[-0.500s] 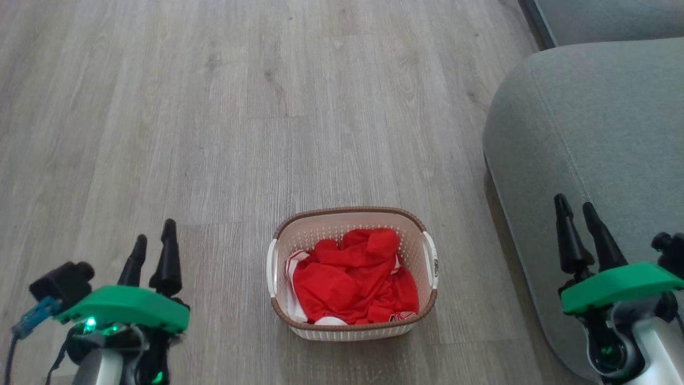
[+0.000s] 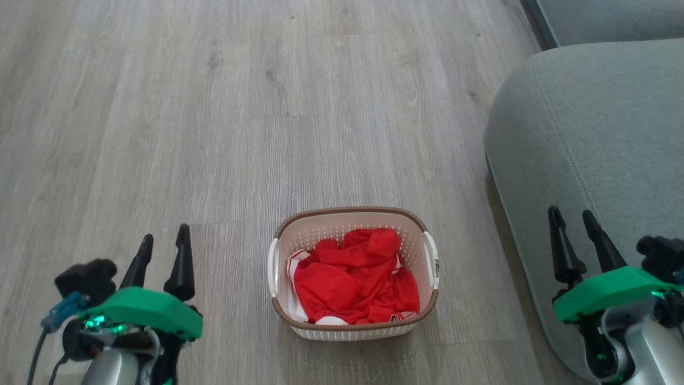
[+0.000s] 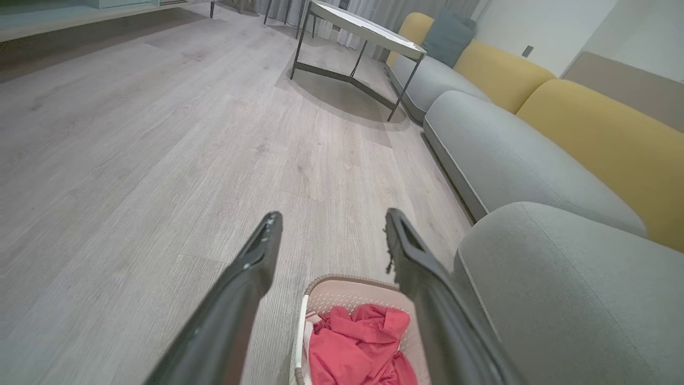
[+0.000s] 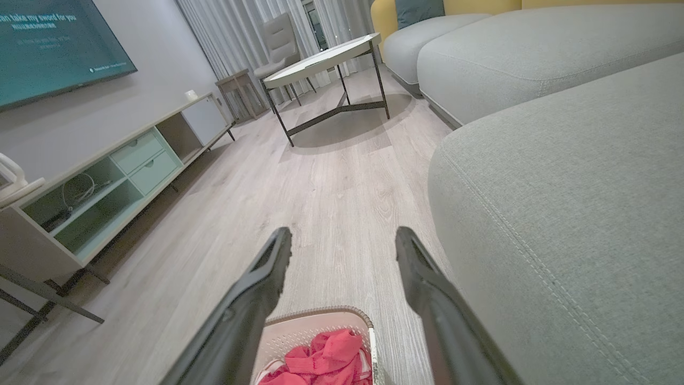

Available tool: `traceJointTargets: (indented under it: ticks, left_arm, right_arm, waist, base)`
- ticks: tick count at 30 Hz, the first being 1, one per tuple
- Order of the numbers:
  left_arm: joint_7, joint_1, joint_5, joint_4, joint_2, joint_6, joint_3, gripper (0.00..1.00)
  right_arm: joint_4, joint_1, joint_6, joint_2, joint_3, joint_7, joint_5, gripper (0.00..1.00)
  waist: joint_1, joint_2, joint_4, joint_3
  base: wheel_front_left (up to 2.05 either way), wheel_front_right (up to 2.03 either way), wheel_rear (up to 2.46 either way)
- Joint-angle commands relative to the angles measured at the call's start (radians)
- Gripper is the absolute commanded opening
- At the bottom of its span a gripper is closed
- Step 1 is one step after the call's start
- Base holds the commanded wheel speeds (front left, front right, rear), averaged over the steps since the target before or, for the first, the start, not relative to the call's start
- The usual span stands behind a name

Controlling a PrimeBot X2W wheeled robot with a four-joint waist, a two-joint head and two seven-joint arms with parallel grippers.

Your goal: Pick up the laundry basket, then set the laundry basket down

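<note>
The left claw [image 2: 165,233] points forward, high over the floor [image 2: 267,107], fingers apart and empty. To its right, between the claws and touching neither, the basket [image 2: 350,209] sits on the floor: cream, perforated, brown-rimmed, with a red jersey [image 2: 352,278] inside. The right claw [image 2: 570,213], also spread and empty, hovers by the sofa [image 2: 588,117].

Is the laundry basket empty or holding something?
Holding something: a crumpled red-and-white garment lies inside the laundry basket, which stands upright on the floor.
</note>
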Motion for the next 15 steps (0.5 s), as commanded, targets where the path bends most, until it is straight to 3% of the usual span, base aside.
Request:
traceJointTargets:
  ticks: [1, 15]
  left_arm:
    - [-0.012, -0.065, 0.032, -0.027, 0.025, 0.005, 0.017, 1.00]
    - [-0.032, -0.071, 0.198, -0.001, 0.040, 0.023, -0.021, 1.00]
  right_arm:
    - [-0.025, -0.058, -0.001, -0.003, -0.004, 0.002, -0.037, 1.00]
    - [0.022, -0.066, -0.001, 0.034, -0.045, -0.004, -0.257, 1.00]
  waist:
    - [0.0000, 0.0000, 0.000, 0.000]
    - [0.0000, 0.0000, 0.008, 0.011]
  base:
    - [0.00, 0.00, 0.00]
    - [0.00, 0.00, 0.00]
